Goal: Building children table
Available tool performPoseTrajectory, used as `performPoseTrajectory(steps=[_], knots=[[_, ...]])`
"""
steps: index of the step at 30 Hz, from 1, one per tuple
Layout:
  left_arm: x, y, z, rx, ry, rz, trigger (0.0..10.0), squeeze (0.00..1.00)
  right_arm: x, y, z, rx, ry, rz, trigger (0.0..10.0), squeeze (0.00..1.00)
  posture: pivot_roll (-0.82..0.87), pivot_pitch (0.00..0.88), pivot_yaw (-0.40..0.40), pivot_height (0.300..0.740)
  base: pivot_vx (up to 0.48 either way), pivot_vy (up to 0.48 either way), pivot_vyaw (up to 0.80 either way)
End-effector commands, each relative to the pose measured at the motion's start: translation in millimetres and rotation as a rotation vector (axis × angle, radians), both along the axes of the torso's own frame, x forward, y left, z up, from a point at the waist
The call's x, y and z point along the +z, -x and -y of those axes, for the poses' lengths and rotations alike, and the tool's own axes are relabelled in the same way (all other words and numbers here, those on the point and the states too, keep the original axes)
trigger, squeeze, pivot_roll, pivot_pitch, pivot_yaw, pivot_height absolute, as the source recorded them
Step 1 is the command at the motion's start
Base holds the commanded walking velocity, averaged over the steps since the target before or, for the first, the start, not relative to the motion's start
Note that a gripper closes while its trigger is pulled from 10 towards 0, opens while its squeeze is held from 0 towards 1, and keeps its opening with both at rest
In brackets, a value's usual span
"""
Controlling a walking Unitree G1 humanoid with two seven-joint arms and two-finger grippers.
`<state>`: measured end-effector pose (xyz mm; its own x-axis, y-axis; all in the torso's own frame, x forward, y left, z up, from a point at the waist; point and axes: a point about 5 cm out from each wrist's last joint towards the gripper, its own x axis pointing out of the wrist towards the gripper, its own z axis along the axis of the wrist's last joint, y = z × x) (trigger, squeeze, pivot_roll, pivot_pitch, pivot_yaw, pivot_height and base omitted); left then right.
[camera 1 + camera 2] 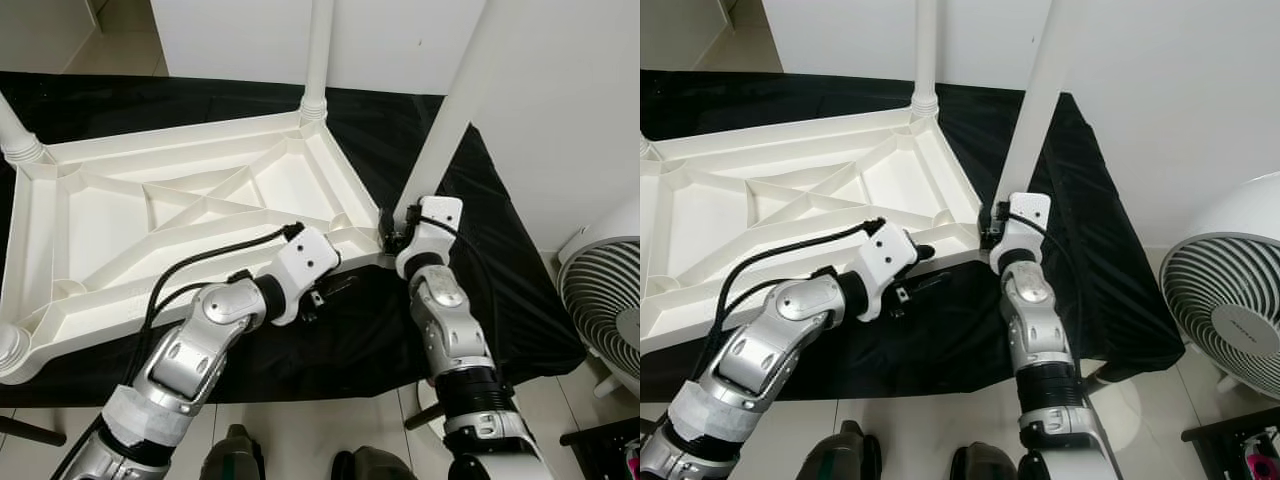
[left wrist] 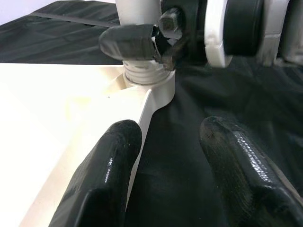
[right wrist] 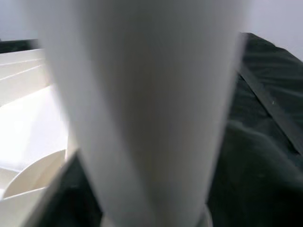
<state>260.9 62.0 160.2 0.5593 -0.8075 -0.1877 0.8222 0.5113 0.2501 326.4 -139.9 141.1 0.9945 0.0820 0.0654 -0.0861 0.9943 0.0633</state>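
A black fabric sheet lies spread over a raised table top, creased and hanging in folds along its near edge. To the right stands a round white electric fan with a wire grille, close beside the sheet's corner. Behind it rises a plain white wall.
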Motion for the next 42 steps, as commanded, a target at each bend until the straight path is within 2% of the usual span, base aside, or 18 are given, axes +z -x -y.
performPoseTrajectory(steps=[1,4,5,6,8,10,11,12,14,16,18,20,26,31,32,33,39,42], knots=[[2.5,-0.8,-1.5,0.028,-0.002,0.011,10.0,0.0,7.0,1.4,5.9,0.061,0.009,0.034,10.0,1.0,0.01,0.048,-0.024,0.74,0.0,0.0,0.0],[2.5,-0.7,-1.5,0.027,-0.002,0.01,10.0,0.0,6.9,1.5,6.9,0.088,0.029,0.031,10.0,1.0,0.01,0.048,-0.024,0.74,0.0,0.0,0.0],[2.8,-0.8,-1.5,0.026,-0.001,0.01,10.0,0.0,4.5,0.7,8.4,0.144,0.06,0.014,10.0,0.05,0.01,0.048,-0.021,0.74,0.0,0.0,0.0],[3.2,-1.1,-1.6,0.025,-0.001,0.01,10.0,0.0,2.4,0.3,9.2,0.198,0.086,0.0,10.0,0.0,0.01,0.048,-0.019,0.74,0.0,0.0,0.0],[3.2,-1.1,-1.6,0.025,-0.001,0.01,10.0,0.0,2.4,0.3,9.2,0.198,0.086,0.0,10.0,0.0,0.01,0.048,-0.019,0.74,0.0,0.0,0.0],[4.2,-0.9,-1.4,0.02,0.002,0.011,10.0,0.0,-3.1,1.0,10.3,0.316,0.159,-0.023,10.0,0.0,0.01,0.048,-0.017,0.74,0.0,0.0,0.0],[4.2,-0.9,-1.4,0.02,0.002,0.011,10.0,0.0,-3.1,1.0,10.3,0.316,0.159,-0.023,10.0,0.0,0.01,0.048,-0.017,0.74,0.0,0.0,0.0],[4.7,-0.8,-1.3,0.017,0.002,0.012,10.0,0.0,-5.8,2.2,9.6,0.391,0.19,-0.028,10.0,0.0,0.01,0.048,-0.014,0.74,0.0,0.0,0.0],[4.7,-0.8,-1.3,0.017,0.002,0.012,10.0,0.0,-5.8,2.2,9.6,0.391,0.19,-0.028,10.0,0.0,0.01,0.048,-0.014,0.74,0.0,0.0,0.0],[5.6,-0.9,-1.4,0.014,0.001,0.013,10.0,0.0,-12.3,3.3,8.4,0.524,0.238,-0.052,10.0,0.0,0.02,0.045,-0.011,0.74,0.0,0.0,0.0],[6.3,-1.0,-1.6,0.012,0.002,0.014,10.0,0.0,-13.7,1.1,8.2,0.576,0.251,-0.06,10.0,0.0,0.02,0.042,-0.011,0.74,0.0,0.0,0.0],[6.3,-1.0,-1.6,0.012,0.002,0.014,10.0,0.0,-13.7,1.1,8.2,0.576,0.251,-0.06,10.0,0.0,0.02,0.042,-0.011,0.74,0.0,0.0,0.0],[5.7,-0.5,-0.6,0.006,-0.001,0.009,10.0,0.0,-9.9,-14.2,5.9,0.687,0.289,-0.064,10.0,0.0,0.03,0.035,-0.015,0.74,0.0,0.0,0.0],[-0.9,1.3,3.8,0.004,0.001,-0.016,10.0,0.0,-9.3,-18.5,1.8,0.712,0.29,-0.062,10.0,0.0,0.04,0.037,-0.024,0.74,0.0,0.0,0.0],[-2.3,1.6,4.6,0.006,0.003,-0.023,10.0,0.0,-9.2,-19.2,1.0,0.718,0.29,-0.059,4.0,0.0,0.04,0.037,-0.024,0.74,0.0,0.0,0.0],[-5.8,2.8,5.6,0.002,-0.002,-0.032,10.0,0.0,-11.9,-18.9,-0.6,0.739,0.284,-0.069,0.0,0.0,0.03,0.042,-0.032,0.74,0.0,0.0,0.0],[-12.1,5.9,6.8,-0.012,0.006,-0.078,10.0,0.0,-18.8,-17.7,-1.9,0.767,0.271,-0.089,0.0,0.0,0.03,0.044,-0.037,0.74,0.0,0.0,0.0],[-14.1,3.9,5.4,0.004,0.03,-0.139,10.0,0.0,-23.7,-16.8,2.1,0.745,0.244,-0.105,0.0,0.0,0.02,0.051,-0.035,0.74,0.0,0.0,0.0]])
